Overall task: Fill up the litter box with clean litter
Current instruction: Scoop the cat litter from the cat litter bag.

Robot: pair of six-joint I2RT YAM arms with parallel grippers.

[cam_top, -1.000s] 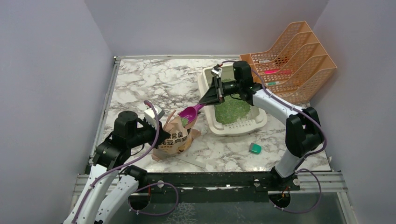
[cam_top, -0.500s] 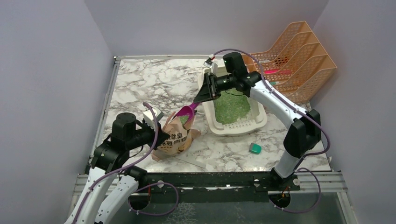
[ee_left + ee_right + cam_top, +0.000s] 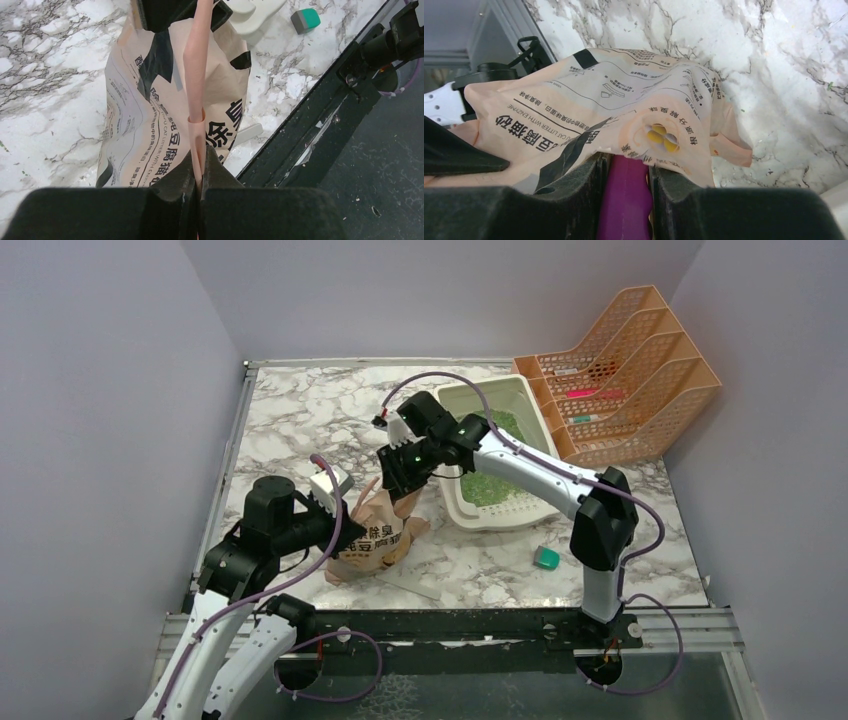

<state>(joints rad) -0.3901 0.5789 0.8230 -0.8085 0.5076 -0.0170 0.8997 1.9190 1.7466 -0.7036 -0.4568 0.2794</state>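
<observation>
Magenta scoop (image 3: pixel 624 205), clamped in the right gripper (image 3: pixel 626 170), noses into the paper bag (image 3: pixel 378 536) pinched at its edge by the left gripper (image 3: pixel 198 167); lifted level, it should spill nothing before the litter box (image 3: pixel 452 502), part-filled with green litter (image 3: pixel 492 486), just right.

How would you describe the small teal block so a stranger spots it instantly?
On the marble table, find the cream-white litter box right of centre. Just off its near right corner, not touching it, lies the teal block: small, solid and rectangular, unlike the loose green litter in the box.
</observation>
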